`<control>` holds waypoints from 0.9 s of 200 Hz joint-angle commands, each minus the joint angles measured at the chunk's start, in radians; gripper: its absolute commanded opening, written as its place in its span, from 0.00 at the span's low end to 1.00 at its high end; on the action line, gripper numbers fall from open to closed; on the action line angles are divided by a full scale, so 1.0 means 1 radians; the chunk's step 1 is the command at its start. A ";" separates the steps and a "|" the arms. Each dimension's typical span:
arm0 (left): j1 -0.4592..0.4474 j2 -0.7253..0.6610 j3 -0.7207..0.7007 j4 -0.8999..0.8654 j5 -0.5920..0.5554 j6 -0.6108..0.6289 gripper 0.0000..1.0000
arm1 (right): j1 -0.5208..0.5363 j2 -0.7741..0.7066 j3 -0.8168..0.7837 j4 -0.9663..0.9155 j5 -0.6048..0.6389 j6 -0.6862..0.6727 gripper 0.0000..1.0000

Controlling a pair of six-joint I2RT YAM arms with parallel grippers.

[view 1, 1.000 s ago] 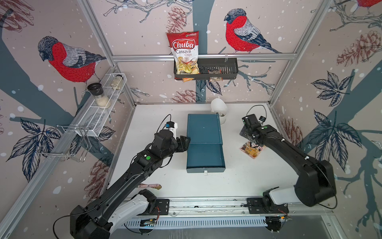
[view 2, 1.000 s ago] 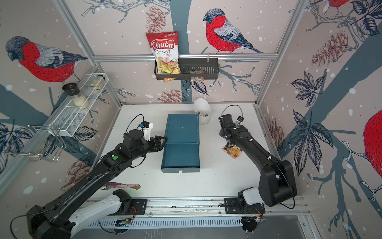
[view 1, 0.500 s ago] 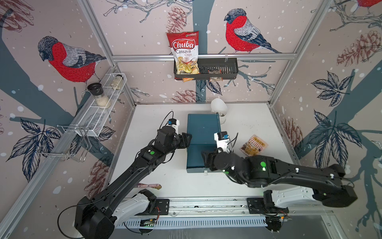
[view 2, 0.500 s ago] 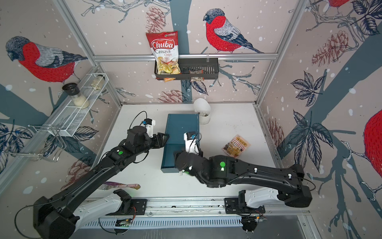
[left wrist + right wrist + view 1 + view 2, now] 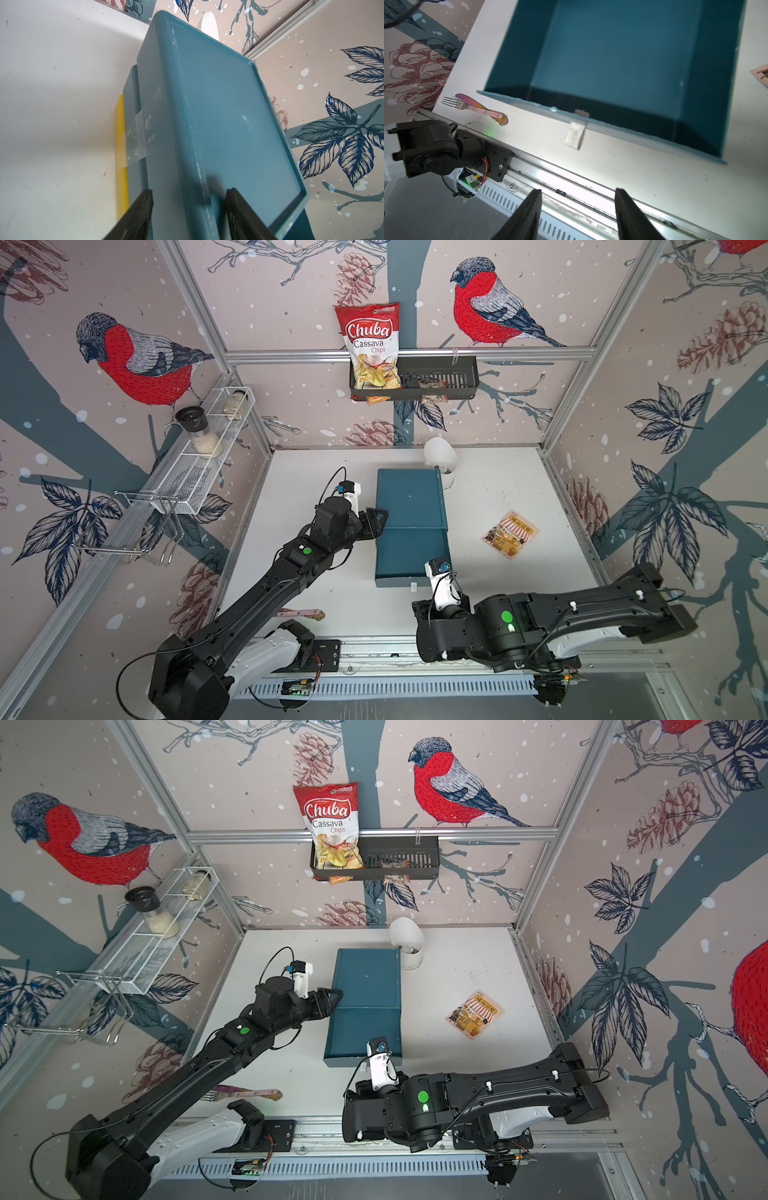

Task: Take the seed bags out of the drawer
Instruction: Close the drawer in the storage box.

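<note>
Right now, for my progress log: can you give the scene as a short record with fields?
drawer: pulled open, visible inside bare
orange-yellow seed bag: flat on table, on right arm's side of drawer
other seed bags: none in view
left gripper: jaws astride cabinet edge, grip unclear
right gripper: open, empty, over front rail

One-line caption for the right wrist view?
Open right tool hovers before the pulled-out teal drawer, whose visible part looks empty.
</note>
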 commanded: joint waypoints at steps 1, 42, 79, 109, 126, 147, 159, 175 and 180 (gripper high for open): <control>0.000 -0.017 -0.012 -0.039 -0.015 0.009 0.60 | -0.051 -0.009 -0.026 0.098 -0.048 -0.013 0.59; 0.000 -0.024 -0.021 -0.062 -0.014 0.036 0.59 | -0.146 0.033 -0.003 0.156 -0.085 -0.097 0.51; 0.000 -0.017 -0.024 -0.070 0.009 0.066 0.57 | -0.177 0.062 0.014 0.160 -0.082 -0.130 0.45; 0.000 -0.014 -0.017 -0.083 0.008 0.087 0.55 | -0.195 0.089 0.040 0.163 -0.055 -0.150 0.43; 0.001 -0.012 -0.019 -0.086 0.008 0.101 0.54 | -0.218 0.106 0.054 0.185 -0.047 -0.182 0.42; 0.000 -0.007 -0.016 -0.090 0.010 0.110 0.52 | -0.257 0.130 0.076 0.193 -0.033 -0.217 0.40; 0.000 -0.007 -0.016 -0.093 0.014 0.112 0.51 | -0.277 0.146 0.088 0.186 -0.025 -0.227 0.39; 0.000 -0.011 -0.018 -0.093 0.020 0.115 0.49 | -0.302 0.165 0.100 0.180 -0.018 -0.242 0.38; 0.000 -0.012 -0.020 -0.094 0.020 0.116 0.49 | -0.309 0.171 0.099 0.184 -0.017 -0.249 0.38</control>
